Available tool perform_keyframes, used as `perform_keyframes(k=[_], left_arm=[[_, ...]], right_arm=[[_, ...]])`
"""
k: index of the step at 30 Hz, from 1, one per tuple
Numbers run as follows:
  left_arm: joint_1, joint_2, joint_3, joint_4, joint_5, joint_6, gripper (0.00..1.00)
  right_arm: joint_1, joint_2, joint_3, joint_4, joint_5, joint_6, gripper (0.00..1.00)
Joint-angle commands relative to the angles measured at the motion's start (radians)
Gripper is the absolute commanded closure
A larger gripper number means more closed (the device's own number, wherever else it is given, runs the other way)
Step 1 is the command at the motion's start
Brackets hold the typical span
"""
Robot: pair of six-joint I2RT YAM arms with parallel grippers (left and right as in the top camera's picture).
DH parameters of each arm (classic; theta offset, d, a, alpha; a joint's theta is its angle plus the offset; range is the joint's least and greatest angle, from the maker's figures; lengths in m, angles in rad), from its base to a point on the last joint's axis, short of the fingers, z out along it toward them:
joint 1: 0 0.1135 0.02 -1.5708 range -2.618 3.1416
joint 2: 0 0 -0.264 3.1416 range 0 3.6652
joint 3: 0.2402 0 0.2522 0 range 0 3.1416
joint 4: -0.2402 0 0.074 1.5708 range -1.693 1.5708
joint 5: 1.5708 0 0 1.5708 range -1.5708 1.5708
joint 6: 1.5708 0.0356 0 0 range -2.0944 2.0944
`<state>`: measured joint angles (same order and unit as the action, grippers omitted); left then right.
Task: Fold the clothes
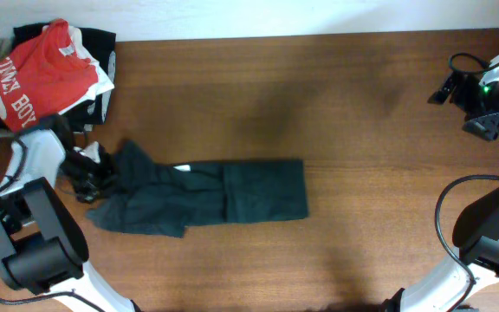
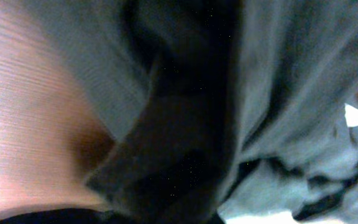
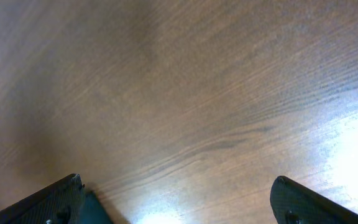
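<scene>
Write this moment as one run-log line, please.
left pincer: shut on black T-shirt end | right pincer: open above table | shirt: long folded strip, bunched at left pincer

We get soft, even light overhead — the left wrist view is dim, the black T-shirt point(image 2: 291, 68) blurred; glare whitens the table point(image 3: 347, 143).

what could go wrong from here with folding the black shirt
1. The left gripper is shut on the bunched left end of the black T-shirt. It may hold uneven layers, so lifting could pull the folded strip apart.
2. The right gripper is open over bare table, far from the shirt's free end, so a one-sided pull may drag the whole strip.
3. The red shirt pile lies close to the left arm and might get snagged.
</scene>
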<state>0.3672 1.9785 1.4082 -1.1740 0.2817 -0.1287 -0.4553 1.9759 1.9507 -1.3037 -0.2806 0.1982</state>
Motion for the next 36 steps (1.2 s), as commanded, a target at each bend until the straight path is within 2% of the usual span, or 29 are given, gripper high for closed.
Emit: perform_keyframes(k=[1,4,9,14,17,22,28,30,31,36], left_arm=[[0.006,0.001,0.228,-0.137,-0.113,-0.043,0.99],[-0.036,-0.017,0.406,-0.278,-0.111,-0.042,0.99],[-0.198,-0.089,0.42,-0.305,-0.111,-0.042,0.99],[-0.455,-0.088,0.275,-0.199,-0.098,-0.043,0.99],[-0.561,-0.087,0.198,-0.118,-0.014,-0.043,0.99],[-0.693,-0.086,0.193,-0.063,-0.01,-0.104,0.99],[-0.763,-0.087,0.193,0.003,-0.037,-0.174,0.99],[-0.757,-0.087,0.205,-0.032,-0.175,-0.247,1.0],[-0.748,-0.089,0.221,-0.056,-0.2,-0.253,1.0],[-0.715,-0.131,0.328,-0.148,-0.2,-0.233,1.0]], right_arm=[[-0.004,-0.009,0.011,0.002,0.005,-0.011,0.01],[-0.004,-0.009,0.011,0.002,0.005,-0.011,0.01],[-0.004,-0.009,0.011,0.002,0.005,-0.011,0.01],[-0.004,-0.009,0.011,0.002,0.005,-0.011,0.02],[-0.004,-0.009,0.011,0.002,0.005,-0.011,0.01],[-0.004,-0.009,0.011,0.002,0.005,-0.011,0.01],[-0.004,-0.009,0.011,0.002,0.005,-0.011,0.01],[-0.004,-0.009,0.011,0.002,0.005,-0.011,0.01],[-0.004,-0.009,0.011,0.002,0.005,-0.011,0.01],[-0.004,-0.009,0.011,0.002,0.005,-0.011,0.01]])
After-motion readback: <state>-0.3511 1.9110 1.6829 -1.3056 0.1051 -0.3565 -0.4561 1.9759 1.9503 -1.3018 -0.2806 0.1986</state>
